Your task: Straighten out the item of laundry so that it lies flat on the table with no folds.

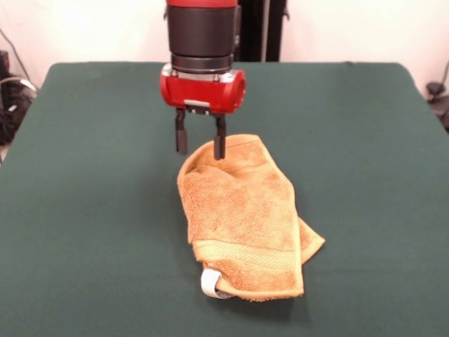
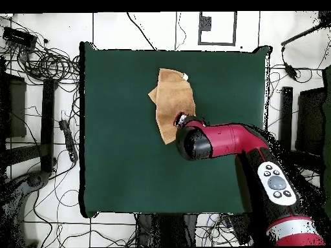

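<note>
Lying folded and rumpled on table [image 1: 84, 210], dark green cloth surface: one orange-tan terry towel [image 1: 242, 217], woven band and small white tag loop [image 1: 210, 284] at the end nearest the front camera, one corner poking out from under on the side away from the tag loop. Hanging at the towel's far end: gripper [image 1: 200, 144], fingers spread, nothing held, both fingertips above the towel. Overhead: towel [image 2: 174, 103] toward table's far-from-base half, red arm [image 2: 226, 139] reaching over.

Red arm [image 2: 236, 139] with black wrist band, grey button panel, black claw [image 1: 200, 146].
</note>
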Controlling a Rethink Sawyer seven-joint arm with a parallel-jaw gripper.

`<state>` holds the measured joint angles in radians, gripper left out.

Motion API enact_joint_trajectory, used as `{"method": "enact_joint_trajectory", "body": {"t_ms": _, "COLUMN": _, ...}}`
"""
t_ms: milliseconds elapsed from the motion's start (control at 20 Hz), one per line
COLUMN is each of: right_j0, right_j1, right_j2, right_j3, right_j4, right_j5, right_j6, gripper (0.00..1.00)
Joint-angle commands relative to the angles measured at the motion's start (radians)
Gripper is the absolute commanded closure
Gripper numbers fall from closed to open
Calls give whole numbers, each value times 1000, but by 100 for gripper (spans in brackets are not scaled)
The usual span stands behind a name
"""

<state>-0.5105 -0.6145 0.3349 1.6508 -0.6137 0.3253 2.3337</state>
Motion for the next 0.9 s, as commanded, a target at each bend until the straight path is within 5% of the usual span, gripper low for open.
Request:
{"method": "enact_joint_trajectory", "body": {"t_ms": 50, "right_j0": 19, "right_j1": 52, "right_j2": 78, "right_j3": 46, "right_j4": -17, "right_j5": 6, "right_j6": -68, "gripper": 0}}
{"method": "enact_joint_trajectory", "body": {"t_ms": 500, "right_j0": 132, "right_j1": 77, "right_j2": -23, "right_j3": -23, "right_j4": -71, "right_j5": -11, "right_j6": -8, "gripper": 0}}
{"method": "enact_joint_trajectory", "body": {"t_ms": 900, "right_j0": 139, "right_j1": 133, "right_j2": -32, "right_j3": -61, "right_j4": -67, "right_j5": -62, "right_j6": 16, "gripper": 0}}
